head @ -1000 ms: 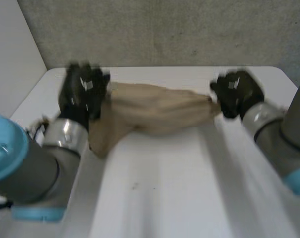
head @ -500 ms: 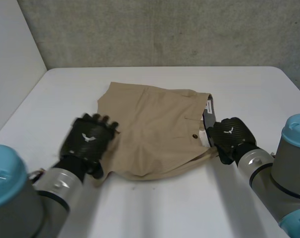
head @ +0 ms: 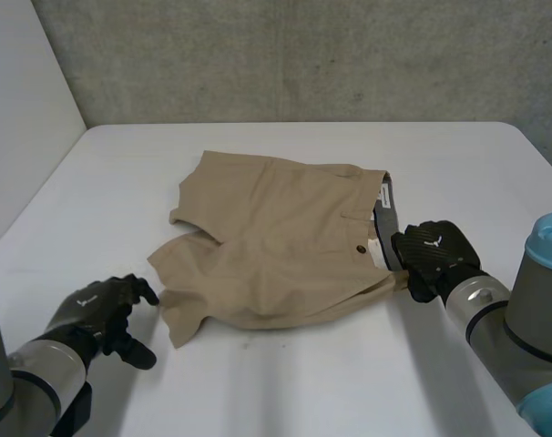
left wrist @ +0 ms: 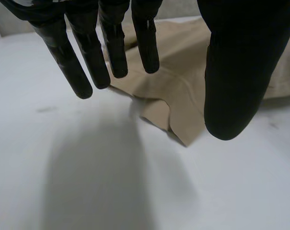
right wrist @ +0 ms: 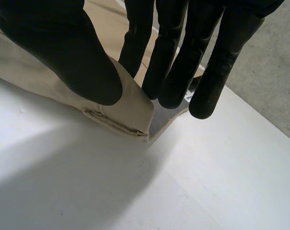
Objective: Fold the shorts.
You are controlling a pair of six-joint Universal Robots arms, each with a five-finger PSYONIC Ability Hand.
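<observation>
The tan shorts [head: 276,241] lie spread on the white table [head: 312,382], folded over, with the waistband toward my right hand and the legs toward my left. My right hand [head: 435,259] is at the near waistband corner. In the right wrist view its thumb [right wrist: 59,48] presses the waistband corner [right wrist: 123,112] against the fingers [right wrist: 169,62], pinching the cloth. My left hand [head: 103,314] hovers near the table's left front, apart from the shorts. In the left wrist view its fingers [left wrist: 90,62] hang straight and hold nothing, with a leg hem corner [left wrist: 178,120] lying just past them.
A grey wall [head: 303,55] runs behind the table's far edge and a pale wall [head: 21,118] stands at the left. Bare tabletop stretches in front of the shorts and round both hands.
The shorts came down from being held stretched in the air and now lie on the table. My left hand let go of the leg and drew back to the near left. My right hand kept its grip.
</observation>
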